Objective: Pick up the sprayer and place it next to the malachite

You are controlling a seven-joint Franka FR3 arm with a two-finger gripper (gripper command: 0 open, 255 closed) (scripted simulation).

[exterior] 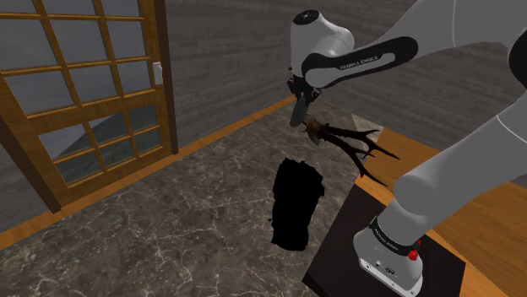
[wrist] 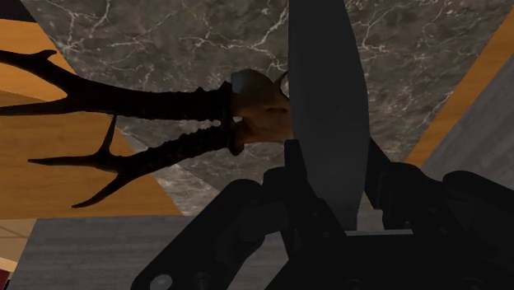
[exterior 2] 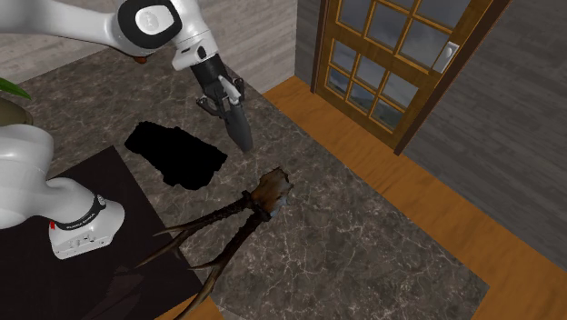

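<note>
**Grey sprayer clamped in the gripper, above the marble**

Closest to the lens in the wrist view was the black gripper (wrist: pixel 329 177). Its two fingers were closed on the sprayer (wrist: pixel 325 99), drawn as a plain grey tapered blade-like body. It ran lengthwise away from the hand, its narrow end farthest out. Past it lay dark branched antlers (wrist: pixel 156 123). Their pale, knobbly base sat just beside the sprayer in that picture, tines pointing away from it.

Shoulder view, left to right:
- A wooden door (exterior: pixel 76 93) with many glass panes, set in a grey plank wall.
- Dark veined marble floor (exterior: pixel 169 228), edged with a strip of orange wood along the wall.
- A flat, irregular, pure black shape (exterior: pixel 296 207) on the marble. Could not tell what it was.
- The gripper (exterior: pixel 301 114) pointed downward, held above the floor, over the base end of the antlers (exterior: pixel 350 143). The antlers lay on the marble and tines ran toward the view's right.
- The white arm (exterior: pixel 473 160) rose from the dark stand (exterior: pixel 338 261) at lower right.

Second exterior view, left to right:
- The black shape (exterior 2: pixel 173 155) lay just beyond the stand's corner.
- The sprayer (exterior 2: pixel 240 129) hung from the gripper (exterior 2: pixel 227 102), tip down and a little tilted. It was between the black shape and the antlers' base (exterior 2: pixel 271 193), and apart from both.
- The door (exterior 2: pixel 400 64) stood at upper right.
</note>
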